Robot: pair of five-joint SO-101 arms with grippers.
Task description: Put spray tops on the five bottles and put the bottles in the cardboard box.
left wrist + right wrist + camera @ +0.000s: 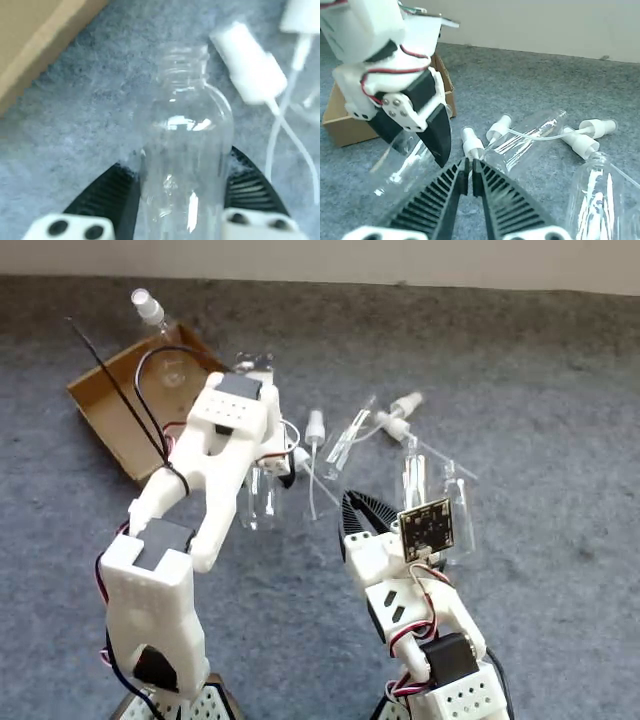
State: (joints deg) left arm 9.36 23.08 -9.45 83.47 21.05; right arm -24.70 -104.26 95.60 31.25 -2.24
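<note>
clear bottle [185, 125] in left end effector [182, 167]; 4 loose spray tops [315, 426].

Clear capless bottle [185, 150] tilted between cardboard box [40, 30] and spray top [250, 65]

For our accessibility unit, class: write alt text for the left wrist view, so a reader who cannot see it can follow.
The left gripper clamps a clear, capless bottle, its threaded neck pointing away. A white spray top with a thin tube lies on the grey carpet beside the neck; a cardboard box is nearby.
</note>
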